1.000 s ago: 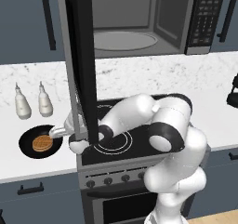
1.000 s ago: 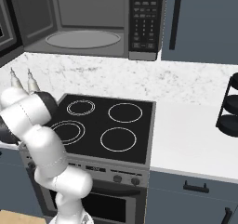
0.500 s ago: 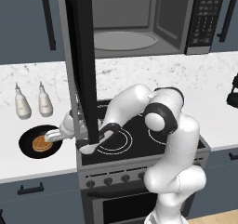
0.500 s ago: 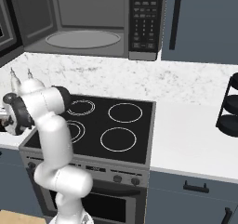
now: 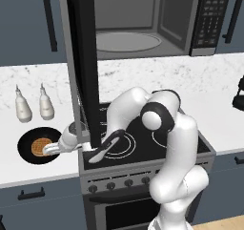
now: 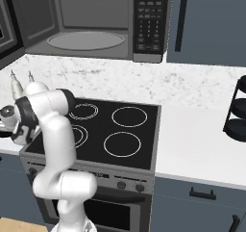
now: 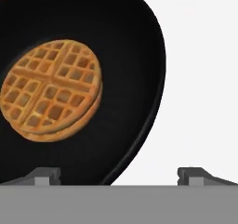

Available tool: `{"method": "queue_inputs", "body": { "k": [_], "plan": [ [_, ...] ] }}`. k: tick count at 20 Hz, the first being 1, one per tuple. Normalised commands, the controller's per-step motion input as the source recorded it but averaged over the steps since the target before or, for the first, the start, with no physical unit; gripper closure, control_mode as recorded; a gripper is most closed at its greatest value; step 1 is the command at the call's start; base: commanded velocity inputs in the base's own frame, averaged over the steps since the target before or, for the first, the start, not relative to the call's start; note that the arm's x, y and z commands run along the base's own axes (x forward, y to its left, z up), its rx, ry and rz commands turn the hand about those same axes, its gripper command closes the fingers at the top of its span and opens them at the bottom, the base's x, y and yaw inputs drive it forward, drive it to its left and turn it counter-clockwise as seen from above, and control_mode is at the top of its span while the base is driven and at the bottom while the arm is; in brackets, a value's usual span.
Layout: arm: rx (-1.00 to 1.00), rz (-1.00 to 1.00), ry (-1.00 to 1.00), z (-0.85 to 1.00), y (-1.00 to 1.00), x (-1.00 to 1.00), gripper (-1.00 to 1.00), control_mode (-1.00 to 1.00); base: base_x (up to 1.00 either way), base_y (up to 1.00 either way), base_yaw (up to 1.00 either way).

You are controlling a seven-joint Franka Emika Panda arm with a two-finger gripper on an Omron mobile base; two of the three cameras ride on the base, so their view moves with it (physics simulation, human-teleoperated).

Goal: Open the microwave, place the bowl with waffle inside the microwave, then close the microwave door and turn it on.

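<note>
You're on the pickup; the microwave door hangs open; the bowl with waffle sits at lower left; your gripper spreads wide beside its rim; next, straddle and close.

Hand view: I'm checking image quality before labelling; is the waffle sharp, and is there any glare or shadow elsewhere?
Hand view: the bowl with waffle is sharp, grid readable, no glare. Left base view: flat, even light; the open microwave door looks nearly black. Right base view: no blur.
</note>
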Motion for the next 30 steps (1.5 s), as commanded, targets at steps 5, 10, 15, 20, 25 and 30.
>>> {"method": "queue_inputs", "body": {
  "k": [5,10,15,20,25,30],
  "plan": [
    [0.00,0.00,0.04,0.00,0.07,0.07,-1.00,-1.00,0.00,0.00,0.00],
    [0.00,0.00,0.00,0.00,0.00,0.00,-1.00,-1.00,0.00,0.00,0.00],
    [0.00,0.00,0.00,0.00,0.00,0.00,-1.00,-1.00,0.00,0.00,0.00],
    [0.00,0.00,0.00,0.00,0.00,0.01,-1.00,-1.00,0.00,0.00,0.00],
    [0.00,0.00,0.00,0.10,0.00,0.22,-1.00,-1.00,0.00,0.00,0.00],
    [0.00,-0.04,0.01,0.07,0.03,0.32,-1.00,-1.00,0.00,0.00,0.00]
  ]
}}
